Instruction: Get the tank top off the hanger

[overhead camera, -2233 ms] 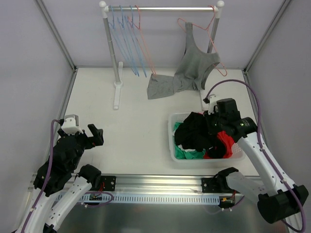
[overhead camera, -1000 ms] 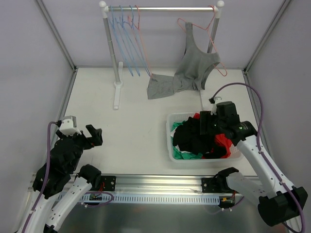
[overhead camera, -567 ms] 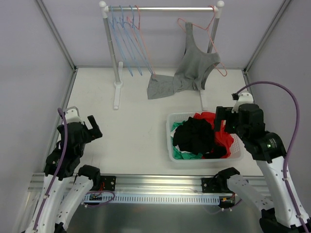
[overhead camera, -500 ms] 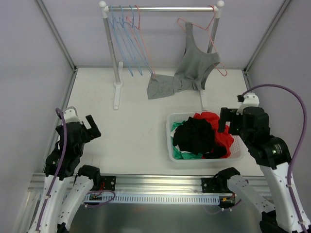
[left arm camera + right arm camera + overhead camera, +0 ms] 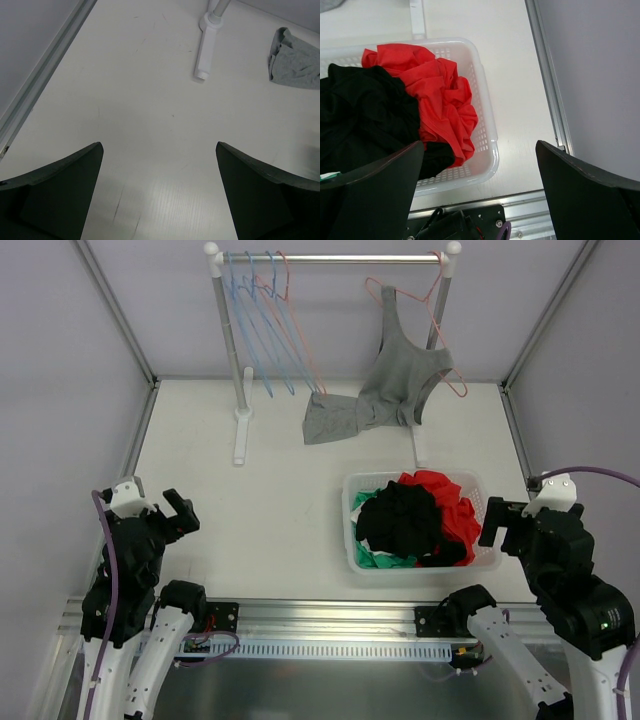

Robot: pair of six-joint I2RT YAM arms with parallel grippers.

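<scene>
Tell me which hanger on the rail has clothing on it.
The pink hanger at the right end of the rail: the grey tank top hangs from it. The hangers bunched at the left end are bare.

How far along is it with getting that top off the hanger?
Nothing looks done: the grey tank top hangs on the pink hanger. Nothing is in hand: left gripper and right gripper are open, empty, far from it. The whole removal is left.
</scene>
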